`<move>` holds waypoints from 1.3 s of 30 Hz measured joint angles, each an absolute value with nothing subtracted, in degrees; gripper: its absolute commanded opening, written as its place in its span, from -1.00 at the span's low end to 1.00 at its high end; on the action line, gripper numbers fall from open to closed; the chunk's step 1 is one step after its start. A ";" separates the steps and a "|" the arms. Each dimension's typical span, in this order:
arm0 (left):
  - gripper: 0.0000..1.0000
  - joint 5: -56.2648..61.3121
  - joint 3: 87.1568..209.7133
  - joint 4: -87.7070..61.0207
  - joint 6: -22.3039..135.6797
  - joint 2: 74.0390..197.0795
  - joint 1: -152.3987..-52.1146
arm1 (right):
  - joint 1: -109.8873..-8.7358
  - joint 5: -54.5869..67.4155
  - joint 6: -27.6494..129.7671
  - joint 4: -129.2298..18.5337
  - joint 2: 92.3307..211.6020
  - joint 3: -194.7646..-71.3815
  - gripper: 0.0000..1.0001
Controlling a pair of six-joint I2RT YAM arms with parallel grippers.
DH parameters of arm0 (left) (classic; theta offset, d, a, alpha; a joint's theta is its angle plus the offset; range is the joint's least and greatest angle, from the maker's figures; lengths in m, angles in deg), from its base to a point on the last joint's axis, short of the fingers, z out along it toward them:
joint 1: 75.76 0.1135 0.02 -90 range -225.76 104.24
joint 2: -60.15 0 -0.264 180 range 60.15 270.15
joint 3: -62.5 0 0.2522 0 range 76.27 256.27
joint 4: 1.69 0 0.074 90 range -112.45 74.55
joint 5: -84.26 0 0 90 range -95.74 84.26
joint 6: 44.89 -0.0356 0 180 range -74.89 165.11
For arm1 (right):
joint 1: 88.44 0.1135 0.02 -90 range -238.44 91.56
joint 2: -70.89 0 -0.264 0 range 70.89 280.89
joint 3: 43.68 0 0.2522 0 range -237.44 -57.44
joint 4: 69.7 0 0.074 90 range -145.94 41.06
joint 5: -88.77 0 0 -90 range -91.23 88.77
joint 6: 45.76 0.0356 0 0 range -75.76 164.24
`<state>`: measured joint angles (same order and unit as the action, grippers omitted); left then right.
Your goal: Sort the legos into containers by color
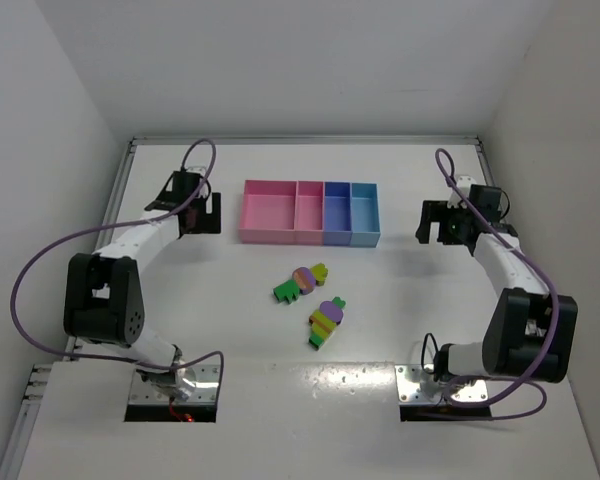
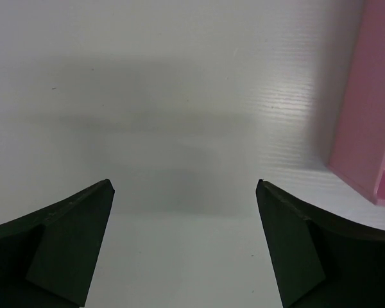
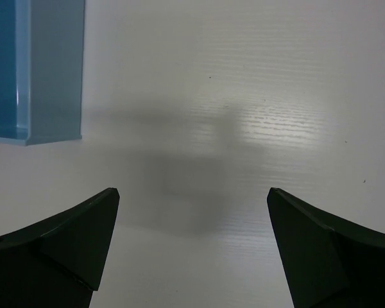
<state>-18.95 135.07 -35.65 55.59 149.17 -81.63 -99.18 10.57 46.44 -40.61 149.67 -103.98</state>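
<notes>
1. Bins: 4 joined open bins stand in 1 row at the far middle of the table. From left to right they are the wide pink bin, narrow pink bin, blue bin and light blue bin.

2. Legos: 2 multicoloured clumps lie on the table on the near side of the bins, apart from them. The upper clump lies below the narrow pink and blue bins, with dark green at its lower left, orange and purple in the middle and yellow-green at its upper right. The lower clump lies just beside it, nearer the arms, with purple and green on top, yellow-green and orange bands in the middle and dark green at the bottom. From the top view the brick count in each clump cannot be made out.

3. Left gripper: jaws spread wide, nothing between them but bare table. It sits left of the row, with the wide pink bin's wall at the right edge of its wrist view.

4. Right gripper: jaws spread wide, nothing between them. It sits right of the row, with the light blue bin's corner at the upper left of its wrist view.

5. Both grippers are well apart from the 2 clumps.
</notes>
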 measured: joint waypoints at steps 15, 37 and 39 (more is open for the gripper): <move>0.83 0.72 124.23 -44.64 25.93 123.18 -96.10 | -99.62 20.27 41.50 -35.69 146.96 -103.59 0.96; 0.76 -2.16 126.26 -41.93 39.76 145.19 -121.60 | -99.62 22.87 39.27 -32.22 144.53 -103.20 0.93; 0.69 -2.86 126.48 -40.64 40.25 147.50 -121.80 | -99.62 22.87 39.27 -32.04 144.51 -103.13 0.93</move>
<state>-2.86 126.48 -40.64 40.25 147.50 -121.80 -99.62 22.87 39.27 -32.04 144.51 -103.13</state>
